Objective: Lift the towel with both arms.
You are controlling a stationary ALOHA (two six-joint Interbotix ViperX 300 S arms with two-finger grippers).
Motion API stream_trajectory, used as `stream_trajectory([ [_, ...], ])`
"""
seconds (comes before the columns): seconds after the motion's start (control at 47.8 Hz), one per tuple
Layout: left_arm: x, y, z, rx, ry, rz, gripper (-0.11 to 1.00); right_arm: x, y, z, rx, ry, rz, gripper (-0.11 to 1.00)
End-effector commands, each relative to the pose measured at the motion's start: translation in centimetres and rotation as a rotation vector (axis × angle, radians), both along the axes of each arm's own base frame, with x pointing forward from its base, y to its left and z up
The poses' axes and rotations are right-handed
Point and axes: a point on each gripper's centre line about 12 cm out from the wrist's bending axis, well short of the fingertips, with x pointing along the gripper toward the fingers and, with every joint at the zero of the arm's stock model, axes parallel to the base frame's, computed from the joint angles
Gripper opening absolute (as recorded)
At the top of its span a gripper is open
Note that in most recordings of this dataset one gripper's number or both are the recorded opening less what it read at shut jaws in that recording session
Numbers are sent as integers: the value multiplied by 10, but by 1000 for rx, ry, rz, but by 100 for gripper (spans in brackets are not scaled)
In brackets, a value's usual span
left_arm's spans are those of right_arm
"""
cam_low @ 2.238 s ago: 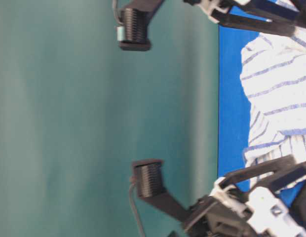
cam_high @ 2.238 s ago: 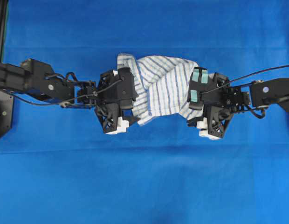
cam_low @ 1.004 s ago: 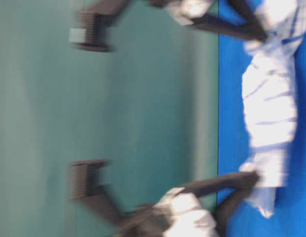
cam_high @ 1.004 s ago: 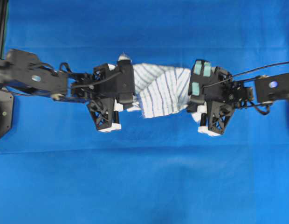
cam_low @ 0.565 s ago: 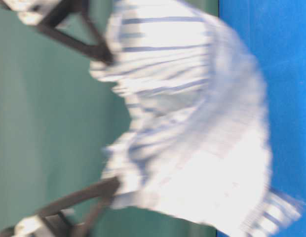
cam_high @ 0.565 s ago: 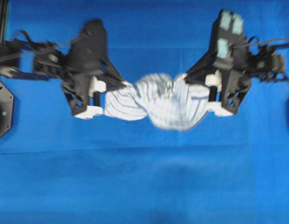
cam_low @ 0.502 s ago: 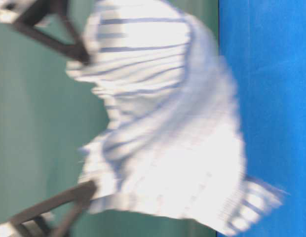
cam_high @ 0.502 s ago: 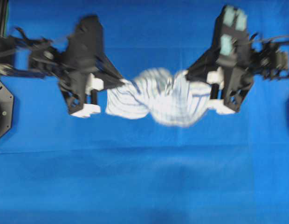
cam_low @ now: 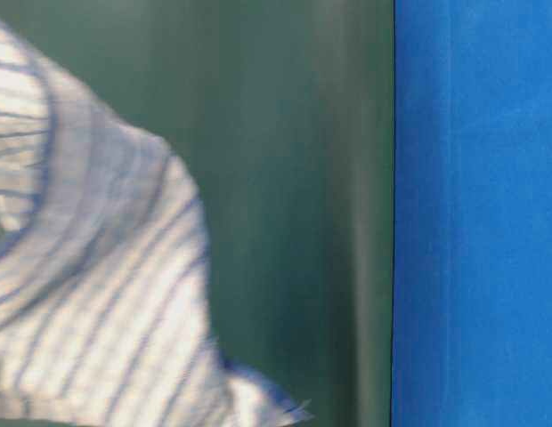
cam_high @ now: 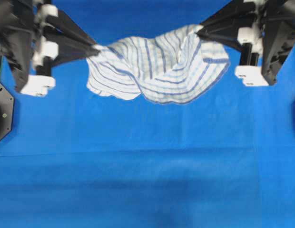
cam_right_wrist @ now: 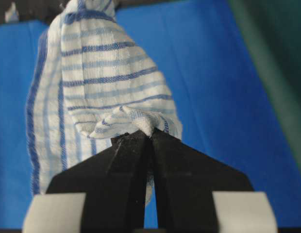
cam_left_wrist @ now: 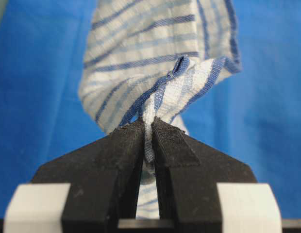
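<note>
Towel (cam_high: 159,66) hangs in the air betw. the two grippers, clear of the blue sheet (cam_high: 147,166) below, sagging in the middle w/ its long axis running left-right across the overhead view. Left gripper (cam_high: 94,47) is clenched on the towel's left corner; wrist view shows cloth pinched tight betw. the black jaws (cam_left_wrist: 148,133). Right gripper (cam_high: 199,29) is likewise clamped on the opposite corner, bunched fabric caught at the tips (cam_right_wrist: 146,133). Each end sits at its own gripper, so neither arm is nearer overall. Right corner looks a bit higher in the frame than the left. Judgement: lift looks essentially done; any further rise needs both arms going up evenly, spacing kept, or a corner could slip out.
</note>
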Motion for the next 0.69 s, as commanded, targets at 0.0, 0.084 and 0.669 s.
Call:
stream_trajectory([
  [0.0,-9,5,25,6,-67,20,4,-7,-2,20,-11,-53,-6,3],
  [0.084,-14,7,35,14,-91,29,4,-8,-3,28,-15,-72,-9,3],
  [0.669,-20,9,54,33,-144,35,4,-14,-9,53,-86,-96,-25,3],
])
